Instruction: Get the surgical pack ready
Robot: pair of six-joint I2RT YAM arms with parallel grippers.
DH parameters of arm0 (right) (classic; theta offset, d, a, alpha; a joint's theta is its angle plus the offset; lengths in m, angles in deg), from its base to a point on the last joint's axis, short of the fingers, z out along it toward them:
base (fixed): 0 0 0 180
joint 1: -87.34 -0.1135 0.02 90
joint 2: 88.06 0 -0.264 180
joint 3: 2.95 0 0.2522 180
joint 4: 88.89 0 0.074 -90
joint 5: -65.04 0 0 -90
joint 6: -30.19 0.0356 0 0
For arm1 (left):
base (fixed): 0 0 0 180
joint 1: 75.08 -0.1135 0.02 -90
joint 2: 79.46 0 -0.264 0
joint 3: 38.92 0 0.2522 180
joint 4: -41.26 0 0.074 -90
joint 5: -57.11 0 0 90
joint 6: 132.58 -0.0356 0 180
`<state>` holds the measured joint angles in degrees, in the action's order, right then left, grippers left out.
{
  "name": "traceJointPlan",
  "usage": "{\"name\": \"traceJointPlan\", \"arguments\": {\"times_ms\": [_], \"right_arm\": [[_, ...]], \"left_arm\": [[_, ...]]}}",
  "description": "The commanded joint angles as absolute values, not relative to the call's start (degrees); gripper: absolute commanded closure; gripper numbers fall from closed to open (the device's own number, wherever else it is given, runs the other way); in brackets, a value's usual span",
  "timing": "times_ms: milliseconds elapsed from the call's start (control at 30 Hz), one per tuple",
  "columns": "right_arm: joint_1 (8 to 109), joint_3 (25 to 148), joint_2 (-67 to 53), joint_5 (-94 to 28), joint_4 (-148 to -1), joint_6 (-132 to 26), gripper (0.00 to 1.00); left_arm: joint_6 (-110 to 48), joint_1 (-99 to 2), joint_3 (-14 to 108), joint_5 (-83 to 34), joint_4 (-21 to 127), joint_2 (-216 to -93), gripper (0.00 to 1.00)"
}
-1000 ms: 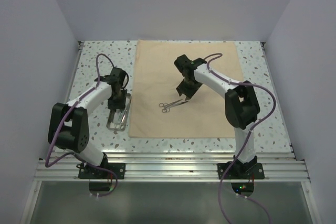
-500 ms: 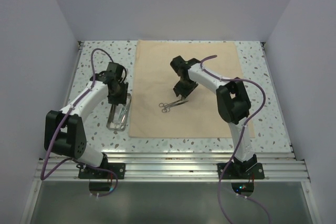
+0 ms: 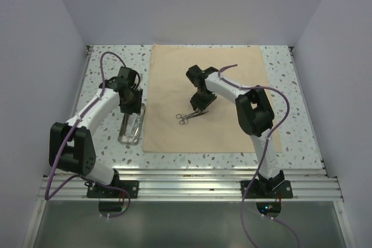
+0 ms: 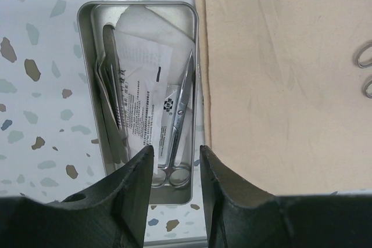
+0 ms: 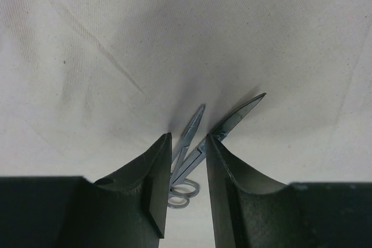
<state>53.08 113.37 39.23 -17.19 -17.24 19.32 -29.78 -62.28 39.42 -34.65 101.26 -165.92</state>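
Above the speckled bench (image 3: 302, 143), left tool (image 4: 175, 152) and right tool (image 5: 187, 140) are hanging open-jawed, the right straddling scissors (image 5: 238, 114), risking pinching cloth (image 5: 174, 39).

Bare cloth (image 3: 174, 74) around scissors (image 3: 189, 117)

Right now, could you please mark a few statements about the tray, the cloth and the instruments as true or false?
1. The steel tray sits on the beige cloth. False: it stands on the speckled table, beside the cloth's left edge.
2. Scissors lie inside the tray. True.
3. The left end effector grips an instrument. False: it is open and empty, above the tray.
4. Two steel instruments lie on the cloth between the fingers of the right end effector. True.
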Motion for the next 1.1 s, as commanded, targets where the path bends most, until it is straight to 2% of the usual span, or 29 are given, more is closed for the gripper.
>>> {"name": "traceJointPlan", "arguments": {"times_ms": [0,400,467,500,567,767,933,1067], "right_arm": [[52.89,114.61,40.35,-15.64,-16.51,22.27,0.67],[53.33,118.03,45.09,-14.76,-15.54,21.75,0.79],[53.33,119.52,45.88,-14.94,-14.66,21.4,0.85],[53.33,119.61,46.32,-15.2,-14.92,21.22,0.93],[53.33,119.18,46.33,-15.9,-15.28,21.05,1.0],[53.33,118.3,42.38,-16.26,-16.24,18.77,1.0],[53.51,117.51,37.64,-18.53,-22.53,8.78,1.0],[53.77,114.88,34.39,-22.49,-28.1,1.54,1.0]], "left_arm": [[-30.54,-62.6,42.16,-33.77,102.13,-166.03,0.59],[-30.28,-62.6,42.43,-31.66,102.31,-164.89,0.58],[-30.19,-62.6,42.43,-31.39,102.31,-164.63,0.58],[-30.19,-62.6,42.51,-31.13,102.31,-164.54,0.58],[-30.27,-62.6,42.34,-30.52,102.22,-164.19,0.58],[-29.92,-62.6,42.16,-25.16,99.78,-161.91,0.58],[-28.61,-62.6,41.55,-10.15,93.71,-161.29,0.54],[-23.17,-62.51,36.65,1.02,82.4,-160.94,0.53]]}}
